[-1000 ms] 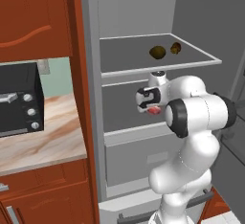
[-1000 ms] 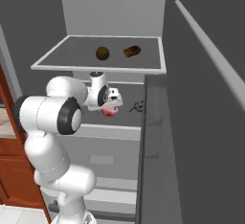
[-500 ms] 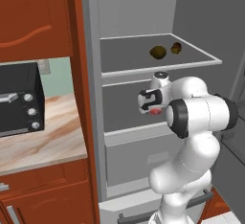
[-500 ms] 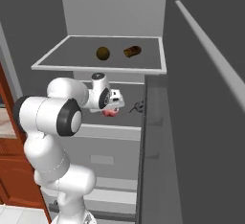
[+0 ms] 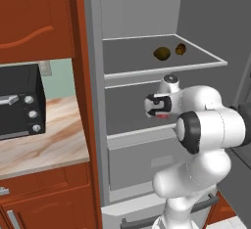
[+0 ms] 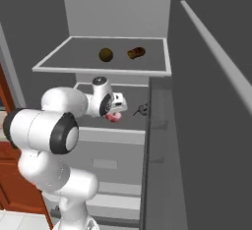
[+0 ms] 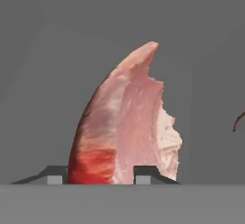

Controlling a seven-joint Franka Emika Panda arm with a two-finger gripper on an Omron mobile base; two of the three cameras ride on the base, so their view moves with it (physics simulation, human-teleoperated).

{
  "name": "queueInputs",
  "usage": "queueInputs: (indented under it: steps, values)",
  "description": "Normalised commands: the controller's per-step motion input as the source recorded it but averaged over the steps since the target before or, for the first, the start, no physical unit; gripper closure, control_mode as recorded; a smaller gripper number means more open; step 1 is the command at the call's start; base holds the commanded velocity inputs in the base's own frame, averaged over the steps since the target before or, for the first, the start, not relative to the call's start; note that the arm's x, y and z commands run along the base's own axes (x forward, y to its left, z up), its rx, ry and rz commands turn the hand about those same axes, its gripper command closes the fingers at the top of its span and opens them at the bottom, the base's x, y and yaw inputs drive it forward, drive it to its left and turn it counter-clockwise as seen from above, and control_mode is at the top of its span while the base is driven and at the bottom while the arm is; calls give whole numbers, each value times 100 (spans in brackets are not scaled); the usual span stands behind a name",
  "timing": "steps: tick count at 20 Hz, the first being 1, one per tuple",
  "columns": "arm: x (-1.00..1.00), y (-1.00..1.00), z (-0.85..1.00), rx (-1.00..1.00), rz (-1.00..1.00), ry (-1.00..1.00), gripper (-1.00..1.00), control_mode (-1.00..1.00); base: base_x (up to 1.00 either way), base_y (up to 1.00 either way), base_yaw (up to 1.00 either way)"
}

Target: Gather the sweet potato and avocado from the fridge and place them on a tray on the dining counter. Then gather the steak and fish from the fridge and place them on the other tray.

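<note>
Inside the open fridge [image 5: 93, 101], my gripper [image 7: 99, 180] reaches over the middle shelf. The steak [image 7: 129, 122], a pink-red flat piece, fills the gap between the two fingertips, and the jaws stand closed against it. From the base views the steak [image 6: 113, 117] shows just under the hand [image 5: 159, 106]. On the upper shelf lie the round dark-green avocado [image 6: 106, 54] and, to its right, the brown sweet potato [image 6: 136, 52]. Both are apart from the arm.
A thin dark shape [image 6: 141, 110] lies on the middle shelf right of the steak; I cannot tell what it is. The open fridge door [image 6: 211, 126] stands at the right. A black toaster oven [image 5: 19, 101] sits on the wall counter [image 5: 44, 145] at the left.
The arm and hand have drawn back a little toward the front of the fridge with the steak. The avocado and sweet potato have not moved.
</note>
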Motion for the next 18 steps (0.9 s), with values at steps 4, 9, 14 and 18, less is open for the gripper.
queueInputs:
  steps: [4, 9, 14, 18]
  values:
    - [-83, 11, 5, 0, 0, -11, 100, -100, 0, 0, 0]
    - [-67, 4, 30, 0, 0, -10, 100, -100, 0, 0, 0]
    - [-28, 3, 55, 0, 0, -6, 100, -100, 0, 0, 0]
    - [-18, 5, 58, 0, 0, 0, 100, -100, 0, 0, 0]
